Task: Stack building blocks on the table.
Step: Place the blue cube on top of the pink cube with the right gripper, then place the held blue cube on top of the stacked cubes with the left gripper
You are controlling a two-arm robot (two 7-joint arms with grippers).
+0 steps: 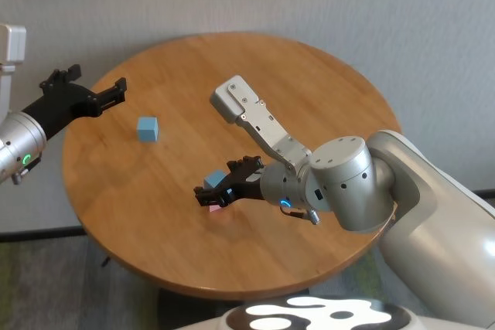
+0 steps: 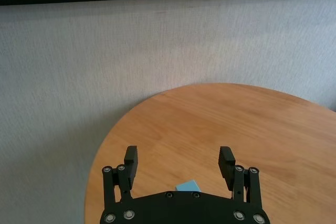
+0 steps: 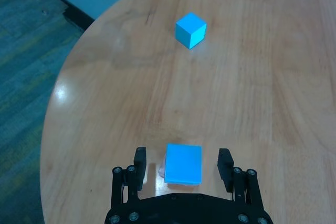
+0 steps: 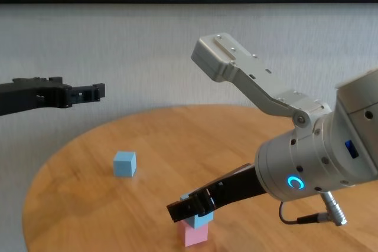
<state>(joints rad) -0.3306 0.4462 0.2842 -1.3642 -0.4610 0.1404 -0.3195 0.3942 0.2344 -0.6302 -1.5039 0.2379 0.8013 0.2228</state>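
Resting on the round wooden table [image 1: 309, 83], a pale pink block [image 4: 195, 234] carries a light blue block [image 3: 183, 163] askew on top of it, a two-cube stack toward the near middle of the tabletop. The right gripper [image 3: 182, 166] sits level with that upper blue cube, one finger on either side, and the right wrist view shows a clear gap between each finger and the cube's faces, so the jaws stand parted and grip nothing. A second light blue block [image 1: 148, 128] lies alone on the wood farther back and toward the robot's left, well apart from the stack. The left gripper [image 1: 97, 92] hangs above the table's left edge, near that lone cube but not touching it, its fingers spread wide and empty.
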